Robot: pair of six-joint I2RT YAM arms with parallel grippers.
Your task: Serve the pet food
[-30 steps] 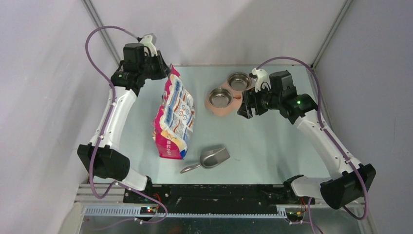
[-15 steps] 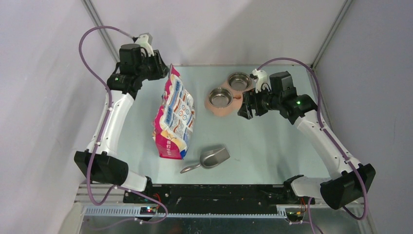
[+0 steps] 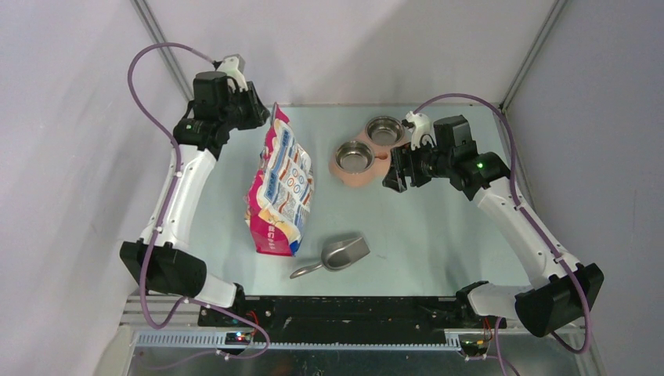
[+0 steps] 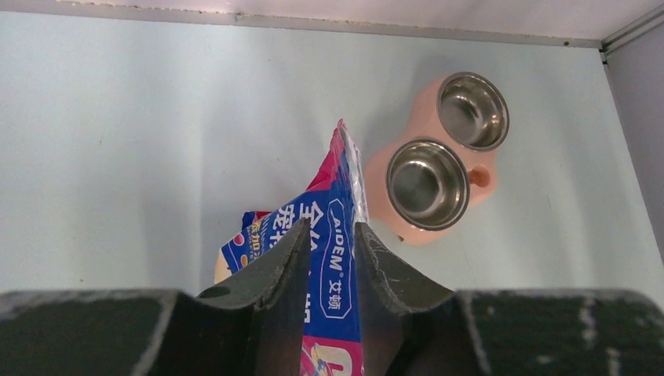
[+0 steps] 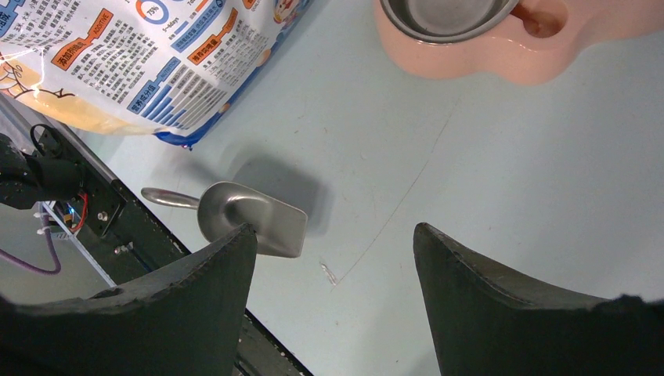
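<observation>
changed: left arm [image 3: 184,188] has re-posed. Its lower joint at lower left of the top view sits further out and lower than a second ago, and the wrist is nudged up-left. Little further motion in the last half second.
unchanged: bag [image 3: 278,192], metal scoop [image 3: 343,252], pink double-bowl feeder [image 4: 376,168] and the right arm are all where they were.
left gripper [image 4: 330,225]: at the bag's top corner, upper left of the top view. In the wrist view the fingers stand narrowly apart with the printed bag showing in the gap. Can't tell if it's actually pinched or just framed.
right gripper [image 5: 334,230]: fingers wide apart, nothing between them. It hovers just right of the feeder, over the table [image 3: 438,227].
pet food: not visible anywhere. Both steel bowls look empty and so does the scoop, so it's presumably inside the bag.
bag state: same lean, same outline, centre-left of frame. Not lifted or tipped.
scoop: lies on the table at lower centre, near the bag's bottom end, touching neither gripper.
read: the re-pose looks like grip adjustment on the bag top, not progress. Serving hasn't started.
</observation>
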